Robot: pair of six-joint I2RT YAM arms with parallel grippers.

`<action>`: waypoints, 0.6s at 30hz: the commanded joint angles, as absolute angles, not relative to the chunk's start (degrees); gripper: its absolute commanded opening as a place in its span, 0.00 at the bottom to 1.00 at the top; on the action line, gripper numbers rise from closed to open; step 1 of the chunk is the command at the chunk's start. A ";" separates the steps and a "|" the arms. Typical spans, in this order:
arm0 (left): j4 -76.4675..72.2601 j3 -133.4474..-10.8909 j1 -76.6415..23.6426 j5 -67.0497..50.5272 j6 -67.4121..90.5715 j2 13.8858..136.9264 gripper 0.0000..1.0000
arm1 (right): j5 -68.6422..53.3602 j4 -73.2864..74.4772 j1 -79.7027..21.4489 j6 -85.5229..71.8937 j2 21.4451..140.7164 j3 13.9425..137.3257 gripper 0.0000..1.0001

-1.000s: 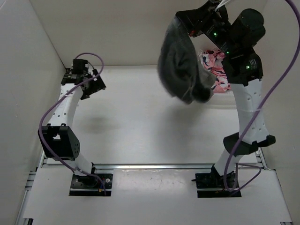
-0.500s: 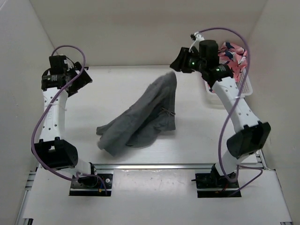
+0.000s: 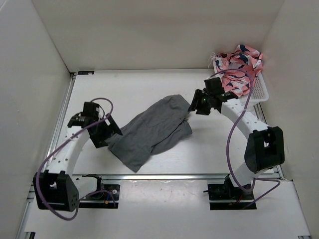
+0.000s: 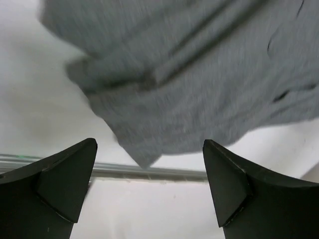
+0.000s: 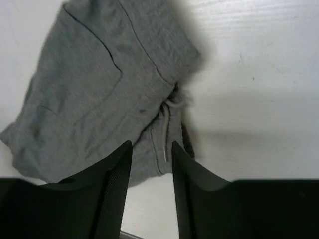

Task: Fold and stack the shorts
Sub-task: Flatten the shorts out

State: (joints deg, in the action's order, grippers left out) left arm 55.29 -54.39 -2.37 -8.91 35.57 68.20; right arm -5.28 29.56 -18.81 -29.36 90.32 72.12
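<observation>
The dark grey shorts point(image 3: 152, 130) lie crumpled on the white table, running from the near left to the far right. In the right wrist view the shorts point(image 5: 99, 89) show a back pocket and a white drawstring point(image 5: 172, 102). My right gripper point(image 3: 195, 104) hovers at their far right end. The right gripper point(image 5: 152, 144) has its jaws apart with nothing between them. My left gripper point(image 3: 112, 131) sits at the cloth's left edge. The left gripper point(image 4: 149, 144) is wide open and empty, with the shorts point(image 4: 199, 74) just ahead of its fingertips.
A white basket point(image 3: 261, 92) stands at the far right, holding pink patterned clothes point(image 3: 239, 64). White walls enclose the table on the left, back and right. A metal rail point(image 3: 164, 176) runs along the near edge.
The right gripper came down from high up, opened and let go of the shorts, which now lie on the table. The left arm swung down and in to their left edge.
</observation>
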 commanded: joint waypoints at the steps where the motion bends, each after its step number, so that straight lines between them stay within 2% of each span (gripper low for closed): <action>1: 52.65 -48.11 -7.81 -13.36 45.06 62.15 0.99 | -10.54 24.89 -18.11 -33.74 91.49 69.87 0.58; 3: 52.03 -45.45 -12.71 -11.87 47.80 61.36 0.99 | -13.51 24.18 -16.80 -34.45 94.99 69.87 0.70; 4: 51.25 -42.83 -13.96 -11.87 50.25 61.35 0.99 | -14.49 23.56 -16.79 -34.45 96.40 70.74 0.72; 8: 48.70 -37.63 -17.40 -11.87 54.32 63.54 0.99 | -15.03 23.55 -15.56 -33.84 103.69 75.66 0.73; 11: 47.64 -34.82 -16.52 -13.10 54.32 67.58 0.99 | -15.55 24.95 -15.56 -33.31 108.43 80.41 0.81; 15: 46.49 -34.80 -16.52 -10.74 54.32 69.08 0.99 | -16.79 24.44 -15.03 -33.31 112.49 82.97 0.81; 18: 46.49 -36.20 -17.05 -8.45 54.84 69.70 0.98 | -16.79 24.43 -15.03 -33.31 114.08 84.29 0.68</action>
